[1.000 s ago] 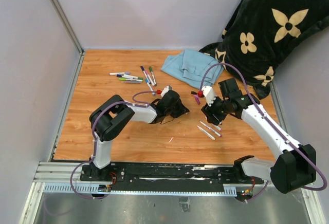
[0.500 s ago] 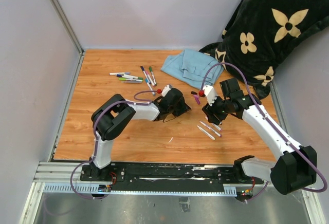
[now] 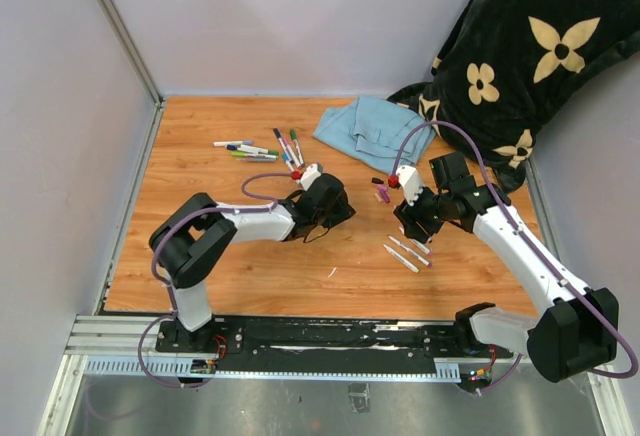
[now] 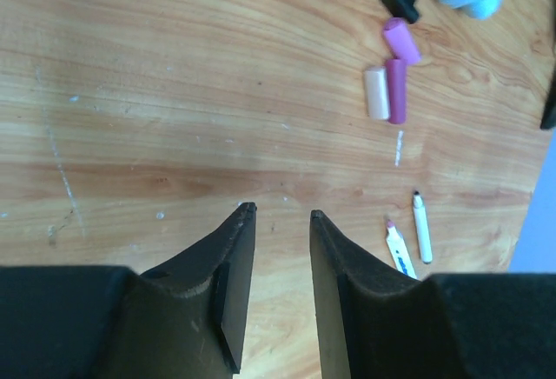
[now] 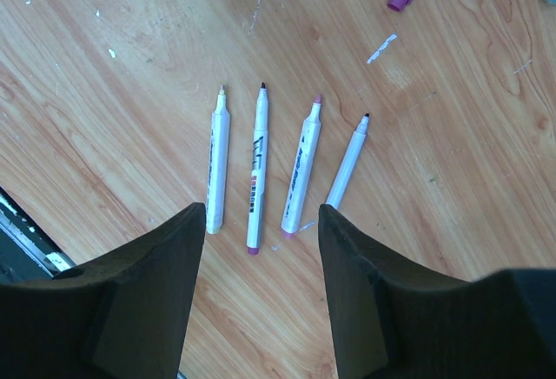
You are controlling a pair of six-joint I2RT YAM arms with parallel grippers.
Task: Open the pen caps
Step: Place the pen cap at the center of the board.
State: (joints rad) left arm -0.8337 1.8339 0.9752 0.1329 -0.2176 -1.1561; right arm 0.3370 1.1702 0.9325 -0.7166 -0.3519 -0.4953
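My left gripper point(image 4: 280, 214) is backing off, jaws spreading, nothing between them.
I'm watching its arm swinging left since a second ago; loose pen caps point(image 4: 396, 90) are lying ahead and right of its tips. The right gripper point(image 5: 261, 209) is staying spread, empty, hovering over four uncapped markers point(image 5: 259, 166).

Bare counter point(image 3: 240, 276) stretches along the near left, open to passage. Loose caps point(image 3: 381, 193) lie in the narrow gap between the arms. Four uncapped markers point(image 3: 407, 251) lie below the right claw point(image 3: 408, 229). Capped markers point(image 3: 262, 149), a blue cloth point(image 3: 368, 128) and a dark blanket point(image 3: 520, 56) crowd the far side.
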